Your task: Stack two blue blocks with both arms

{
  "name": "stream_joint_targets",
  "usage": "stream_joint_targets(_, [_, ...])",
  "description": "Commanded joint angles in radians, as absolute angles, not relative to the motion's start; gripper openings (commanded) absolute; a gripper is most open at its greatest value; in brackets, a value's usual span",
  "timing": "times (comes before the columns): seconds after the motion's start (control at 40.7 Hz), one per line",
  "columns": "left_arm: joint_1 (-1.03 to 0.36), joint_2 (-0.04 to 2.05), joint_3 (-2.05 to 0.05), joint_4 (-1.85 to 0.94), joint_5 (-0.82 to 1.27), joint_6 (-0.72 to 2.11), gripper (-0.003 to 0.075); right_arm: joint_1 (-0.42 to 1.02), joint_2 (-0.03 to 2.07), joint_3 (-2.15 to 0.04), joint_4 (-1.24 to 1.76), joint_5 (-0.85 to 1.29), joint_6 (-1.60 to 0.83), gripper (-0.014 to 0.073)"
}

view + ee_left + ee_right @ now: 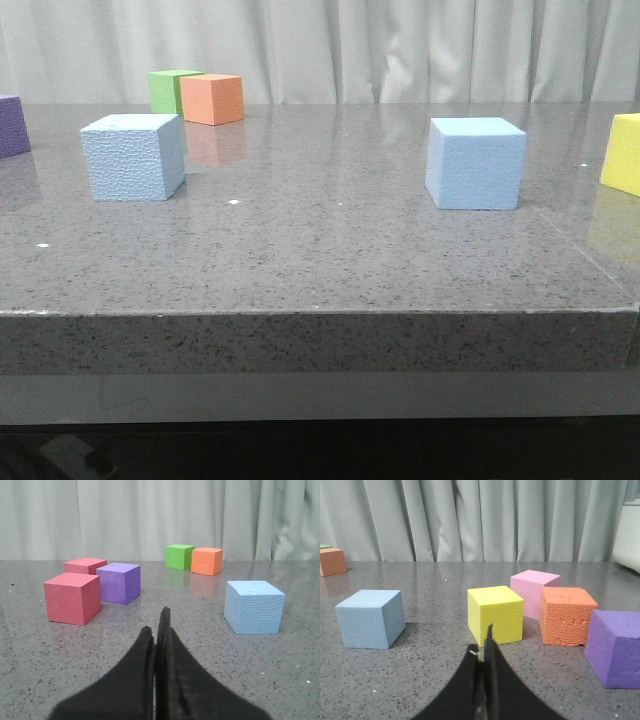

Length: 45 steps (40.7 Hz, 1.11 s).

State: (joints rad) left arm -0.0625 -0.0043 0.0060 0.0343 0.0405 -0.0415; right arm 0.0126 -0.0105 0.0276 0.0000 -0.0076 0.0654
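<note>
Grey speckled counter (pixel 320 250) before pale curtains, carrying the rough blue block (pixel 133 157) toward the left and the smooth blue block (pixel 476 163) toward the right, well apart, each probably laid out near its own arm for a two-handed stack. Left gripper (pixel 159 630) low over the counter, jaws clenched on nothing, rough block ahead and to one side. Right gripper (pixel 485 650) likewise low, jaws pressed together and empty, pointing at a yellow cube (pixel 495 614), smooth block off to the side.
</note>
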Motion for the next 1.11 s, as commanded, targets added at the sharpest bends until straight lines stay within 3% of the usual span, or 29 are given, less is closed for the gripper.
stream_joint_targets(0.0, [-0.068,-0.023,0.010,0.026,-0.047,-0.045,-0.0020,0.011,-0.028,0.022,-0.007,-0.089,0.064,-0.0120])
stream_joint_targets(0.27, [-0.068,-0.023,0.008,0.026,-0.142,-0.045,-0.0020,0.011,-0.028,0.022,-0.007,-0.092,0.063,-0.0120])
stream_joint_targets(0.369, [-0.068,-0.023,0.000,0.026,-0.291,-0.045,-0.0020,0.011,-0.028,0.022,-0.007,-0.161,0.061,-0.0120])
stream_joint_targets(0.443, [-0.068,-0.023,-0.037,0.026,-0.290,-0.045,-0.0020,0.011,-0.028,0.005,-0.007,-0.218,0.061,-0.0120])
stream_joint_targets(0.689, [-0.068,0.036,-0.376,0.035,0.061,-0.045,-0.0020,0.011,0.017,-0.268,-0.030,0.024,0.052,-0.0120])
stream_joint_targets(0.959, [-0.068,0.250,-0.742,0.038,0.430,-0.045,-0.0020,0.011,0.278,-0.600,-0.072,0.387,0.052,-0.0120])
stream_joint_targets(1.082, [-0.068,0.321,-0.788,0.038,0.512,-0.045,-0.0020,0.011,0.379,-0.664,-0.069,0.479,0.052,-0.0120])
